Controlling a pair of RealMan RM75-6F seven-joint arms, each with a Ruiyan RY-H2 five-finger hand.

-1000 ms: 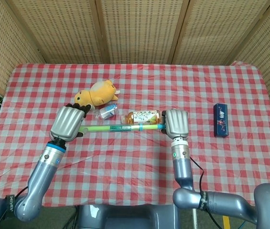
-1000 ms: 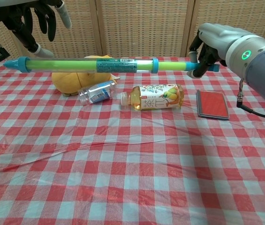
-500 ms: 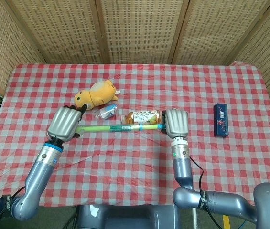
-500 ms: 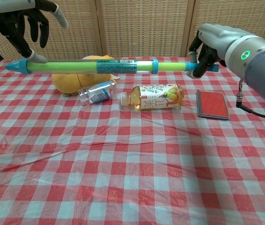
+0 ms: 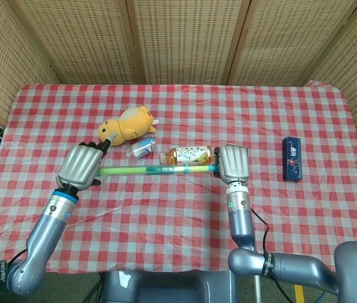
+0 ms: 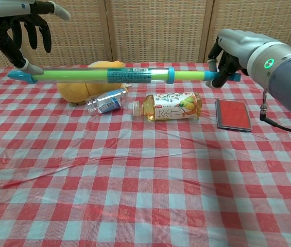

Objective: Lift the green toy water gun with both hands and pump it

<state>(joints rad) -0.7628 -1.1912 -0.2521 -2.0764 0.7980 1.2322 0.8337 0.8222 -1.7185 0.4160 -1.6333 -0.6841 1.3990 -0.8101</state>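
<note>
The green toy water gun is a long green tube with blue ends, held level above the table. My left hand is at its left end. The thumb touches the tube there and the other fingers hang spread above it. My right hand grips the blue right end with its fingers curled around it. The hands hide both tips of the gun in the head view.
Under the gun lie an orange plush toy, a small clear bottle and a yellow tea bottle. A flat box lies to the right. A red checked cloth covers the table.
My left hand has slid left along the gun, so more green tube shows between the hands. The left tip has sunk a little. The right hand has stayed put.
</note>
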